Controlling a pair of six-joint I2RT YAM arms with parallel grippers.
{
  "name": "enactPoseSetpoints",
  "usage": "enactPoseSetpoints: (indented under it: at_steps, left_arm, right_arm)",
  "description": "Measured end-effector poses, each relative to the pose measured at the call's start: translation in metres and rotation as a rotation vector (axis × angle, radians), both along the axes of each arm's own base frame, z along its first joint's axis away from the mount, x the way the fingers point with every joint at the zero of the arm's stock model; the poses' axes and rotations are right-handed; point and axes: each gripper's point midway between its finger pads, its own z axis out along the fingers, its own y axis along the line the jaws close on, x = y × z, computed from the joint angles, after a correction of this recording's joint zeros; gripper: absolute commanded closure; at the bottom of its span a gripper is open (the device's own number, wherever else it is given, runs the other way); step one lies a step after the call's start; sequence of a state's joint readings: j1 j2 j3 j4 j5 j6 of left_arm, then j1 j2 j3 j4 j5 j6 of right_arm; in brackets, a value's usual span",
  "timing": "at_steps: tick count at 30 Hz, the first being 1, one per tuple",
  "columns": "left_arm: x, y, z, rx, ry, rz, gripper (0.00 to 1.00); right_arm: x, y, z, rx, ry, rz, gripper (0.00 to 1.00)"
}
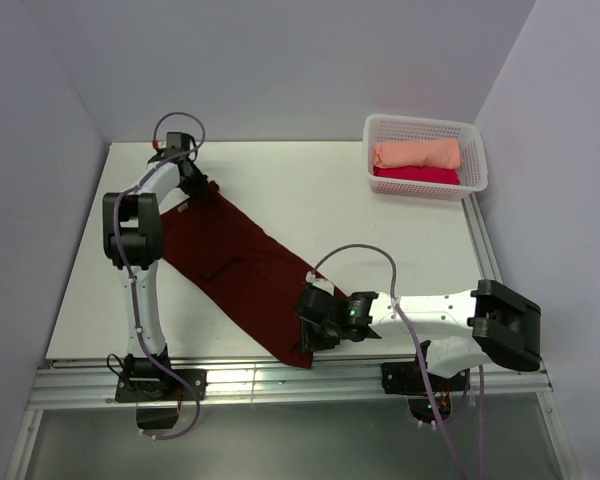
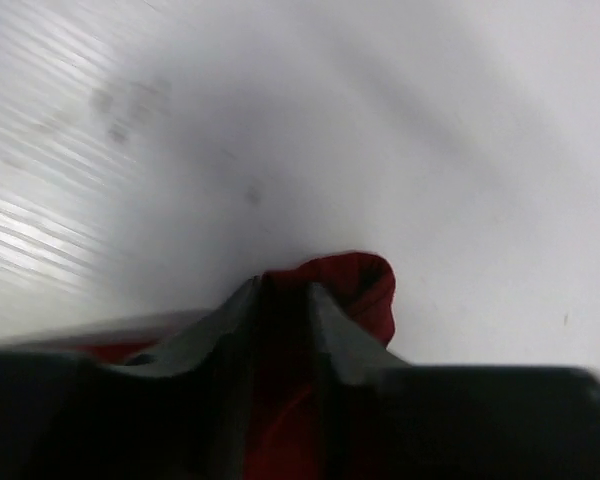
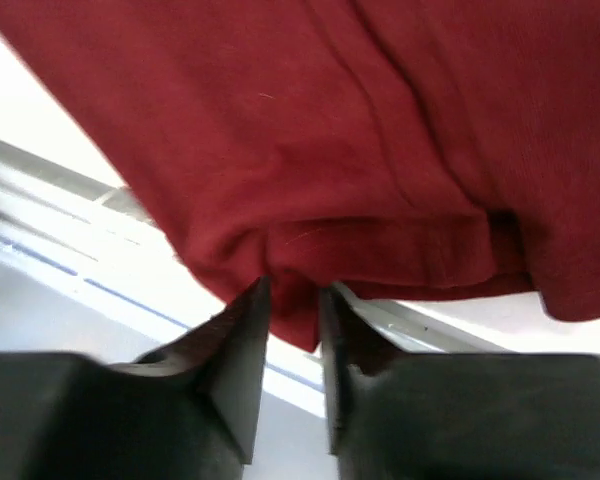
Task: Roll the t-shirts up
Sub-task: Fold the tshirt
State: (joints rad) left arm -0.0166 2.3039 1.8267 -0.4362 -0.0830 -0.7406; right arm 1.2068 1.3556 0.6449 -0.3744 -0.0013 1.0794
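Note:
A dark maroon t-shirt (image 1: 240, 270) lies folded into a long strip, running diagonally from the far left of the table to its near edge. My left gripper (image 1: 192, 185) is at the strip's far end. In the left wrist view it (image 2: 285, 290) is slightly open around a bunched corner of the maroon cloth (image 2: 365, 285). My right gripper (image 1: 308, 328) is at the near end. There the jaws (image 3: 295, 295) stand a little apart, with the hem of the maroon cloth (image 3: 380, 150) hanging loosely between the tips.
A white basket (image 1: 475, 160) at the far right holds a rolled peach t-shirt (image 1: 415, 153) and, in front of it, a crimson-pink one (image 1: 415, 175). A metal rail (image 1: 280, 375) runs along the table's near edge, right under the strip's near end. Walls close in on both sides.

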Motion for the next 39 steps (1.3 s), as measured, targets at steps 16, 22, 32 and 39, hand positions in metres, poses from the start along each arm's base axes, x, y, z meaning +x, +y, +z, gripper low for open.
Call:
enactPoseSetpoints:
  at_steps: [16,22,32,39]
  left_arm:
    - [-0.069,0.007,0.169,0.039,-0.218,0.019,0.17]
    - [-0.146,0.012,0.195,-0.024,-0.34,0.073,0.18]
    - [-0.249,0.015,0.07,-0.06,-0.111,0.154,0.23]
    - [-0.252,0.02,0.061,-0.093,-0.129,0.206,0.25]
  right_arm:
    - [0.113,0.008,0.129,0.177,-0.394,0.021,0.41]
    - [0.182,0.035,0.125,0.151,-0.417,0.069,0.35]
    - [0.297,0.122,0.113,0.242,-0.444,0.197,0.37]
    - [0.358,0.136,0.081,0.287,-0.412,0.215,0.4]
